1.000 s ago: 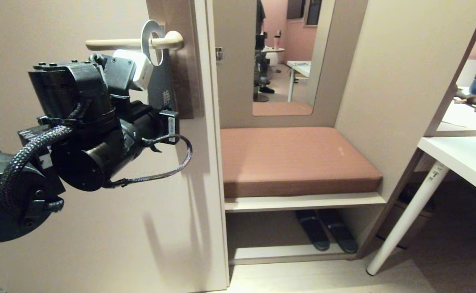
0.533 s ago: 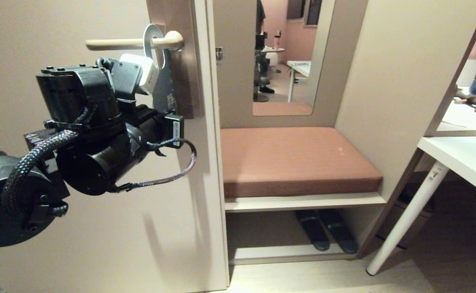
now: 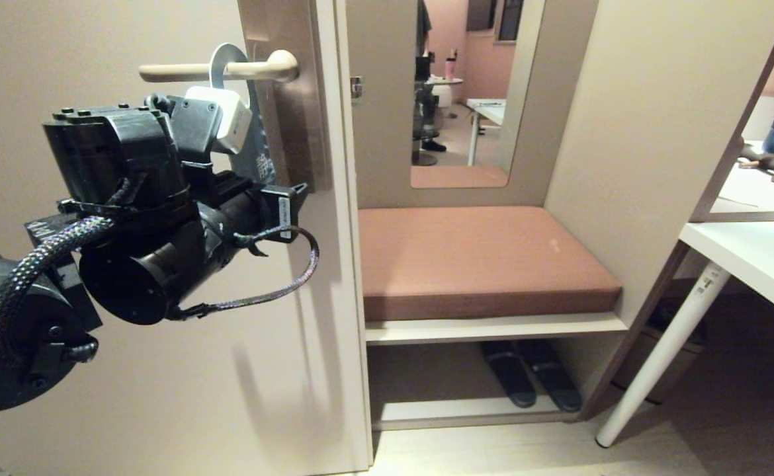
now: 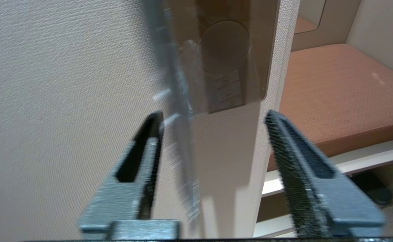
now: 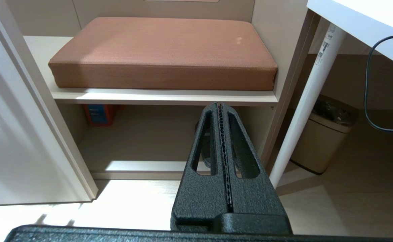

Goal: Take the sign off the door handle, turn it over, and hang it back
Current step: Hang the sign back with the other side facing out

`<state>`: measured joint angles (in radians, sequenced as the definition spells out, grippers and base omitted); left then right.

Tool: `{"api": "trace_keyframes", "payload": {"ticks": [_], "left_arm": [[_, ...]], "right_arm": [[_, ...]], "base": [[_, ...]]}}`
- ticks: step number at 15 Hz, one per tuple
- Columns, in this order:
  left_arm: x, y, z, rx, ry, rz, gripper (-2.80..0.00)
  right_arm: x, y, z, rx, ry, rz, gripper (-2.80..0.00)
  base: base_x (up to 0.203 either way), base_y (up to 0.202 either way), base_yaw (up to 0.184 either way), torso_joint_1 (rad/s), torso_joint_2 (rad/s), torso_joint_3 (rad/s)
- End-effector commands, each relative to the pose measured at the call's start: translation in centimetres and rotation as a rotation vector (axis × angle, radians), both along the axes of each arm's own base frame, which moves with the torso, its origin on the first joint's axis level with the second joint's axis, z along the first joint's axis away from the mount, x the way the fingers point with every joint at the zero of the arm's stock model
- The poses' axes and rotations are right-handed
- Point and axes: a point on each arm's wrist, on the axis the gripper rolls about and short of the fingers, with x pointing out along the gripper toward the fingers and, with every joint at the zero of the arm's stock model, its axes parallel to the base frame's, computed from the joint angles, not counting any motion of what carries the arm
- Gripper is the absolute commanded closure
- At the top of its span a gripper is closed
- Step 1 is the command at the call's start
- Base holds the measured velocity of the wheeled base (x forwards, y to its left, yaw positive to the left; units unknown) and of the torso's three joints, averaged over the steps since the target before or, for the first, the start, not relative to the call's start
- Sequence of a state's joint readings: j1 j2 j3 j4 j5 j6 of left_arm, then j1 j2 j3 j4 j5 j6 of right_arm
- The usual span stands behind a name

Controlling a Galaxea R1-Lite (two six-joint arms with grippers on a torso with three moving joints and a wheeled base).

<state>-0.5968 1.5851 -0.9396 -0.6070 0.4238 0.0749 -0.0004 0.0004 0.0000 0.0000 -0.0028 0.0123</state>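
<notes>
The sign hangs by its hole on the door handle, between the parted fingers of the left tool, which grips nothing. Judged step: letting go; best back straight out without brushing the card. The right tool is closed, empty, in the air before the bench.

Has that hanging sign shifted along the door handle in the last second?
Yes. The sign has slid left along the door handle, away from its rounded pivot end.

Brown cushion on bench; slippers, perhaps, beneath; white desk right.
</notes>
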Motion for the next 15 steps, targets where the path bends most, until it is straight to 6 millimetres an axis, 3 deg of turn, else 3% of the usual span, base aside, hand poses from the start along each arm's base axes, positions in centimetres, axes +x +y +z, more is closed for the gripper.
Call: {"api": "trace_keyframes", "payload": {"ticks": [1, 15], "left_arm": [[-0.8, 0.6, 0.3, -0.011, -0.011, 0.003, -2.80], [-8.6, 5.8, -0.6, -0.018, -0.035, -0.007, -2.80]], "right_arm": [[0.0, 0.0, 0.0, 0.000, -0.002, -0.001, 0.00], [0.0, 0.0, 0.0, 0.000, 0.000, 0.000, 0.00]], "base": [[0.000, 0.000, 0.000, 0.000, 0.00, 0.000], [0.000, 0.000, 0.000, 0.000, 0.00, 0.000]]}}
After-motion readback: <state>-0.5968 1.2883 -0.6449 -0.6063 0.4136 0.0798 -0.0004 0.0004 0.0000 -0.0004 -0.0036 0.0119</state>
